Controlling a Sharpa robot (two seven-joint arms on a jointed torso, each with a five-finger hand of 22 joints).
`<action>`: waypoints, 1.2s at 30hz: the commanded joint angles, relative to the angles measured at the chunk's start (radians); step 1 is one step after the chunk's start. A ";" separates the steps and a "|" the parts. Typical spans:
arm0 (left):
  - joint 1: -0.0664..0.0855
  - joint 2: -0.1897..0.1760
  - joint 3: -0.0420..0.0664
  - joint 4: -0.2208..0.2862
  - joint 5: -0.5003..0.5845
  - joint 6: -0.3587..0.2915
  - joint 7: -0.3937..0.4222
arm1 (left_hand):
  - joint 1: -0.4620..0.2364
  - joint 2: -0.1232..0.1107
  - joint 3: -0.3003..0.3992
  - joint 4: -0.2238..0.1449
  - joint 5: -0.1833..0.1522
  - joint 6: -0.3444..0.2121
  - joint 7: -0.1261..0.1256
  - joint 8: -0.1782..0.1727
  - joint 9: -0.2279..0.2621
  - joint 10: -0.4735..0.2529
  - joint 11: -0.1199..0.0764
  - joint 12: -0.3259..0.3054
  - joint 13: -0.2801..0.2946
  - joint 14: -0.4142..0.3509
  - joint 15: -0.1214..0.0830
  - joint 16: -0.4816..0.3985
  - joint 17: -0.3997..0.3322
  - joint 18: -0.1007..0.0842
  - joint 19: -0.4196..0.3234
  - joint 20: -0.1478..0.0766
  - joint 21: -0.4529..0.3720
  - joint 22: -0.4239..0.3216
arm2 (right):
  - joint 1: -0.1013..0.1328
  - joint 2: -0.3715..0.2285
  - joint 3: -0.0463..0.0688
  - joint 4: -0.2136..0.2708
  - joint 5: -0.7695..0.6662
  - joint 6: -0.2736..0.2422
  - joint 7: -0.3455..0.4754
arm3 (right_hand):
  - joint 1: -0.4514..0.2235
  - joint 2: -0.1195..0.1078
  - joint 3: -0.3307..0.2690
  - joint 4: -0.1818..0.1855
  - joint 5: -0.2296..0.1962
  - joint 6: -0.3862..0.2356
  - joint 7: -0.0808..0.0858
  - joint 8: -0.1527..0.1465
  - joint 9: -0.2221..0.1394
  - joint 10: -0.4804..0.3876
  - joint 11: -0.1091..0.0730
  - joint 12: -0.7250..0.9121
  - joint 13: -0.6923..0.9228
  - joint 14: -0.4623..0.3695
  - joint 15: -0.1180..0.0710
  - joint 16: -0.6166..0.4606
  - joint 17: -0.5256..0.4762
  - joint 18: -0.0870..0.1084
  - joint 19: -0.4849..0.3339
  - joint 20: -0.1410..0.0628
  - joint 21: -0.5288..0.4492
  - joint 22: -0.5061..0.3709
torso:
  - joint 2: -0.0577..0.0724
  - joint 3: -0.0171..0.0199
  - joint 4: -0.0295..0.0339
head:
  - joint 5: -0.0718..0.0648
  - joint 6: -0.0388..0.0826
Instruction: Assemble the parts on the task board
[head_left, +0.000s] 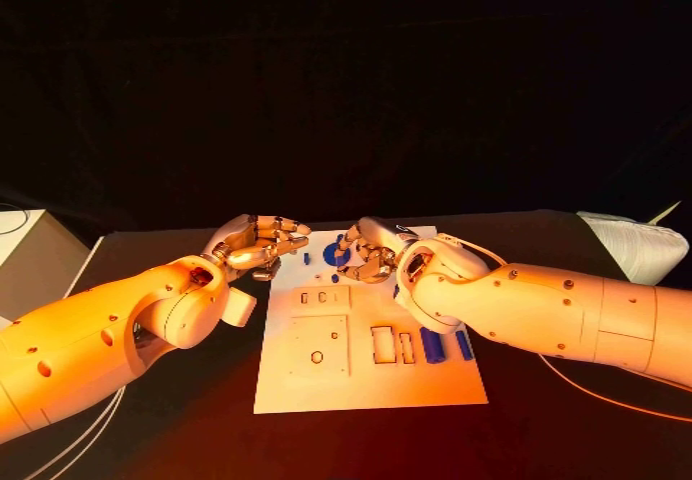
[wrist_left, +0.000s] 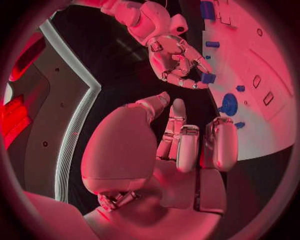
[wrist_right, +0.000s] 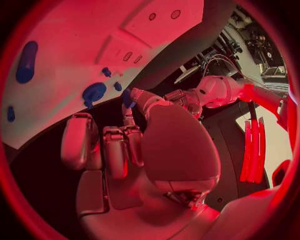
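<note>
The white task board (head_left: 368, 375) lies in the middle of the table, with a round blue part (head_left: 335, 253) near its far edge and two blue pegs (head_left: 431, 345) at its right side. My right hand (head_left: 372, 248) hovers over the board's far edge. It pinches a small blue part (wrist_left: 208, 78) at its fingertips, and that small blue part (wrist_right: 127, 97) sits by the thumb tip in the right wrist view. My left hand (head_left: 260, 245) hangs just left of the board's far corner, fingers curled in with nothing in them. The two hands are close together but apart.
Rectangular slots (head_left: 385, 343) and a recessed square (head_left: 317, 345) mark the board's middle. A pale box (head_left: 29, 260) stands at the table's far left, and a white bundle (head_left: 635, 245) at the far right. White cables (head_left: 606, 395) trail along the table under both arms.
</note>
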 joint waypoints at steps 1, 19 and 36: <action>0.001 0.002 0.000 0.001 0.008 -0.014 -0.003 | -0.010 -0.002 0.005 0.003 -0.002 -0.005 0.000 0.004 0.001 -0.005 0.000 -0.005 -0.001 0.089 0.003 -0.004 0.232 0.011 -0.007 0.001 -0.006 0.000 | -0.012 0.015 -0.003 0.001 -0.068 0.016 -0.077 | -0.010 -0.006 0.004 -0.003 0.007 -0.005 0.004 0.003 0.002 0.021 -0.005 0.002 0.154 0.095 -0.002 0.005 0.218 0.002 -0.001 -0.003 -0.002 -0.002 | -0.001 -0.0026 0.0001 | 0.003 -0.004; 0.001 -0.008 0.000 0.010 0.009 -0.020 -0.004 | -0.013 -0.004 0.005 0.003 -0.002 -0.005 0.000 0.006 0.002 -0.003 -0.001 -0.007 -0.004 0.089 0.003 -0.004 0.231 0.011 -0.007 0.001 -0.006 -0.002 | -0.063 0.082 -0.008 -0.039 -0.158 0.016 -0.159 | -0.021 -0.012 0.004 -0.003 0.006 -0.007 0.006 0.003 0.003 0.020 -0.003 0.001 0.153 0.094 0.001 0.004 0.216 0.002 -0.002 0.000 -0.004 -0.004 | 0.001 -0.0006 0.0011 | 0.013 -0.022; 0.001 -0.012 0.000 0.014 0.009 -0.018 -0.003 | -0.013 -0.004 0.005 0.003 -0.002 -0.005 0.000 0.006 0.002 -0.003 -0.001 -0.007 -0.004 0.089 0.003 -0.004 0.231 0.011 -0.007 0.001 -0.006 -0.002 | -0.089 0.103 -0.014 -0.058 -0.187 0.030 -0.163 | -0.022 -0.014 0.004 -0.004 0.006 -0.007 0.006 0.004 0.003 0.020 -0.003 0.001 0.153 0.094 0.002 0.004 0.217 0.002 -0.002 0.001 -0.004 -0.003 | 0.001 -0.0003 -0.0007 | 0.022 -0.038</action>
